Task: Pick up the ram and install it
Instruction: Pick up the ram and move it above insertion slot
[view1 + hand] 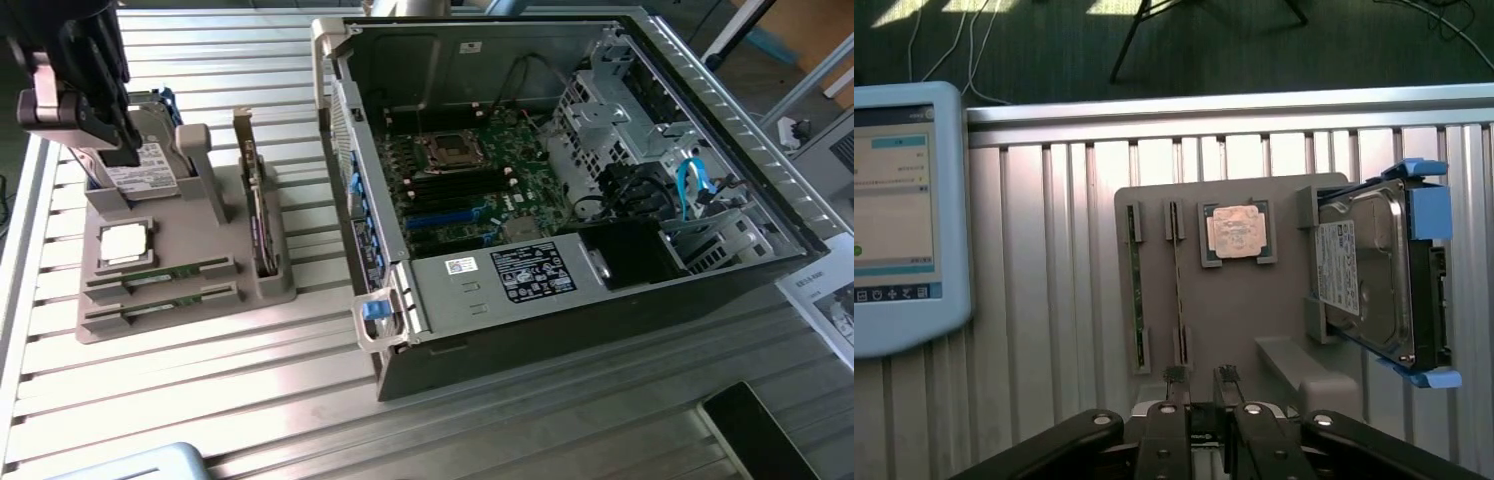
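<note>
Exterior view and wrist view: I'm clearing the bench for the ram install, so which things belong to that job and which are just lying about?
Job in hand: ram sticks in the grey holder; open computer case; motherboard; tool, open, over the holder.

Lying about: hard drive; processor chip; expansion card; touchscreen pendant.

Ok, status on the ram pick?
Gripper open, empty, above the parts holder. Ram sticks seated in holder slots, untouched. Nothing lying over them.
</note>
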Tool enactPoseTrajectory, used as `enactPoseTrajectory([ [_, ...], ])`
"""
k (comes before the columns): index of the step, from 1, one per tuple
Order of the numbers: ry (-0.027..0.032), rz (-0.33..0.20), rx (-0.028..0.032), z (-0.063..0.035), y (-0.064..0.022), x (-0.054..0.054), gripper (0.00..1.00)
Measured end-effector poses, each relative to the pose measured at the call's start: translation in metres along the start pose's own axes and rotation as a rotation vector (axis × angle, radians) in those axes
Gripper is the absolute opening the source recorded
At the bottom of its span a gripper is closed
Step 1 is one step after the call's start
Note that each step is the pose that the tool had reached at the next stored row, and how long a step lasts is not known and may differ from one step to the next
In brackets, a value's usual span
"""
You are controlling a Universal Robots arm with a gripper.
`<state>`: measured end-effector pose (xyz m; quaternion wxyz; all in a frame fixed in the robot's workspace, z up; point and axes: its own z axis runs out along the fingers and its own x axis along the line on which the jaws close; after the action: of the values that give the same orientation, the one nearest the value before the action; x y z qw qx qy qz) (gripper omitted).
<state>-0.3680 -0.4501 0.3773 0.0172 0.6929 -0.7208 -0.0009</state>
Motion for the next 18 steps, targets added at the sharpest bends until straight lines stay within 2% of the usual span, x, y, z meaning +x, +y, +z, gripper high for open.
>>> enactPoseTrajectory([
  [5,0.0045,-0.005,0.0014,0.0069,-0.0001,0.0,0.24],
  [10,0.0141,-0.008,0.002,0.0155,-0.0003,0.0,0.24],
  [12,0.0163,-0.008,0.002,0.0181,-0.0004,0.0,0.24],
  [14,0.0215,-0.009,0.0023,0.0223,-0.0005,0.0,0.24],
  [16,0.0291,-0.009,0.0026,0.0268,-0.0006,0.0,0.24],
  [18,0.0332,-0.009,0.0027,0.0294,-0.0007,-0.001,0.24],
])
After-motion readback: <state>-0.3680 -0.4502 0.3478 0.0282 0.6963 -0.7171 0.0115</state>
